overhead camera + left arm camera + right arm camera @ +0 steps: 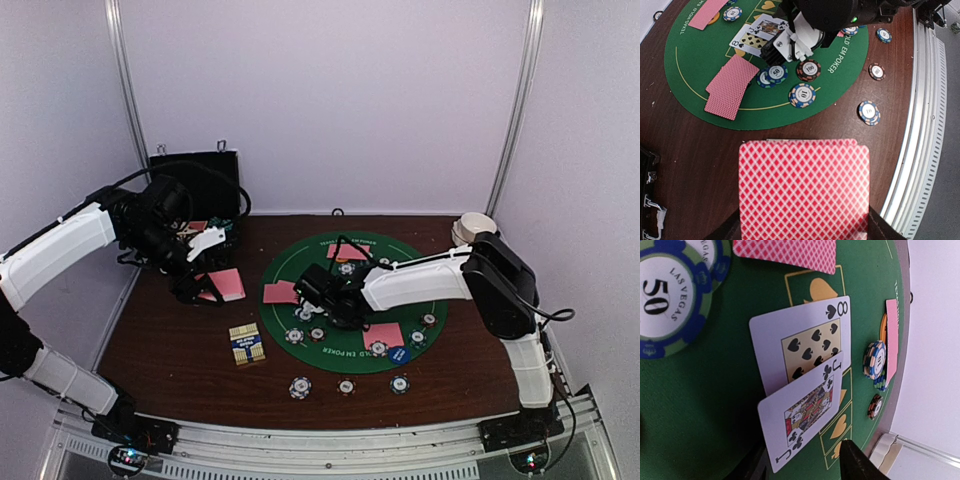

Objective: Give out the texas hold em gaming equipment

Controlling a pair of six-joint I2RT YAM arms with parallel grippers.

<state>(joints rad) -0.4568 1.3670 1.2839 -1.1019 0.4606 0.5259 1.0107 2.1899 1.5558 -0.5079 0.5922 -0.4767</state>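
Landmark: round green felt mat (300, 255), lettered for Texas hold 'em, in the middle of a dark wooden table (180, 350).
Left gripper (205, 288): hung just off the mat's left side, jaws closed on held pink cards (804, 190), patterned backs facing the wrist camera.
Right gripper (325, 292): hovered low over the mat's centre, jaws parted, gripped nothing; one finger (855, 465) stood beside the jack's near end.
Face-up cards: eight of spades (810, 340) lay flat near the mat's centre; jack of clubs (807, 415) overlapped its corner.
Face-down cards: pink pair (730, 85) lay at the mat's left edge; second pink pair (383, 335) lay on its near-right part.
Markers: blue marker disc (400, 353) sat on the mat just beside the second pink pair; orange marker disc (714, 19) peeked out from under far pink cards (707, 11) on the mat's far part.
Chips: 50 chip (665, 295) lay on the mat near the face-up cards; three loose chips (346, 385) sat in a row on bare wood just past the mat's near edge.
Small box (246, 345): gold and blue, just off the mat's near-left edge.
Black case (195, 185): stood open well beyond the mat's far-left side.
White bowl (475, 228): sat off the mat's far-right side.
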